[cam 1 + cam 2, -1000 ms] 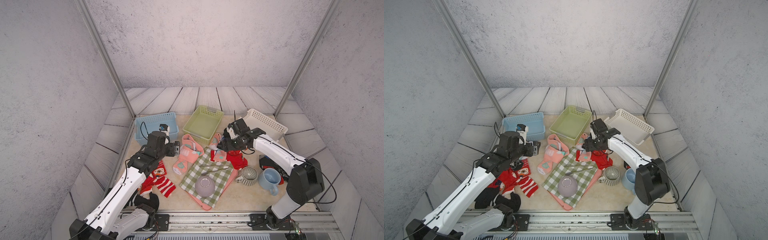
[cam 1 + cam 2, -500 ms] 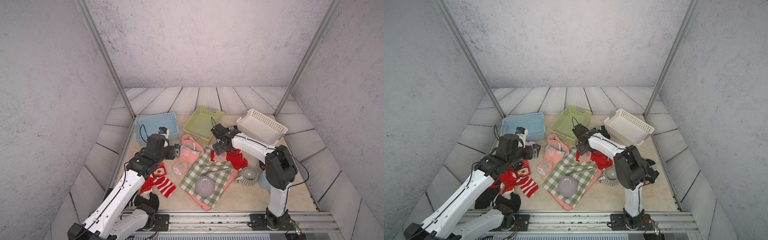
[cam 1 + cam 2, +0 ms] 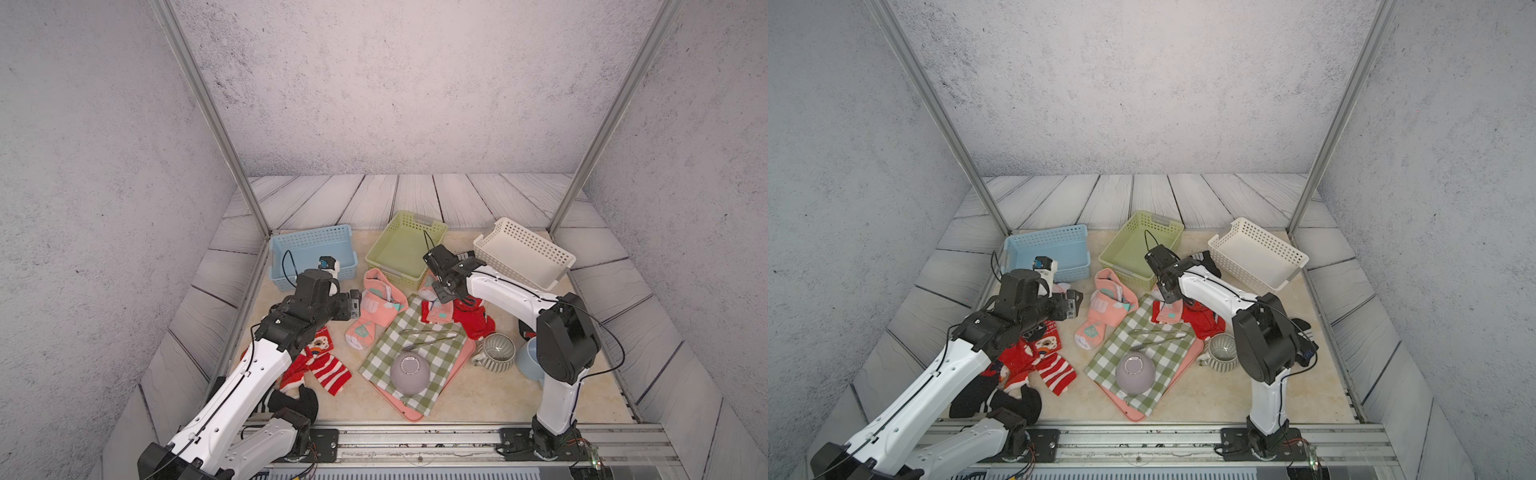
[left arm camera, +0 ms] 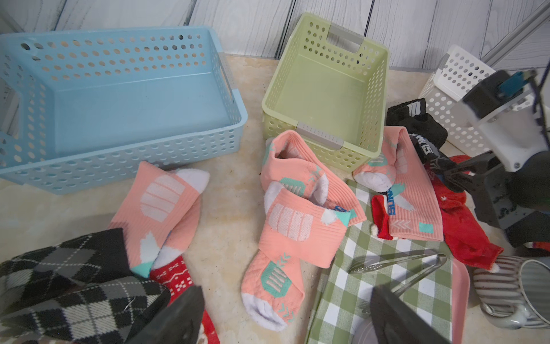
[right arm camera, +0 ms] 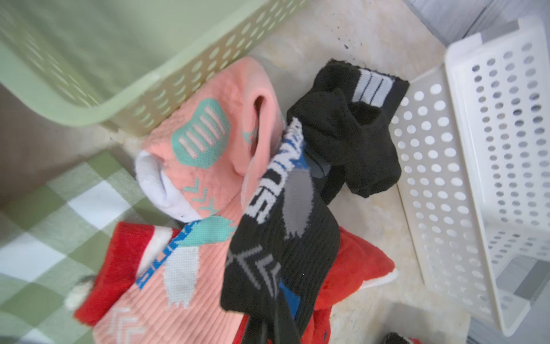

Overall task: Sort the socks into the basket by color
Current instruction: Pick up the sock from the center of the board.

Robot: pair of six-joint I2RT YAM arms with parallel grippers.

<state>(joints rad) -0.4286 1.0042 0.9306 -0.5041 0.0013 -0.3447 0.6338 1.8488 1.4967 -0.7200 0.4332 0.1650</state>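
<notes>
White-shelled arms (image 3: 253, 374), black joint housings, thin black cables, dark left gripper (image 3: 354, 304), dark right gripper (image 3: 441, 292), blue plug on left wrist camera (image 3: 326, 263)

The left arm (image 3: 257, 365) reaches forward and low, left gripper (image 4: 284, 293) angled down, fingers (image 4: 181, 312) spread wide. The right arm (image 3: 503, 291) bends inward at the elbow, right gripper (image 5: 269, 327) tipped down, pinched on a black sock (image 5: 297, 238).

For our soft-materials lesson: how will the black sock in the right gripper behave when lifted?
Probably floppy: the black sock sags and creases. Likely light: the right gripper pinches one end. May drag the pink sock beneath.
</notes>
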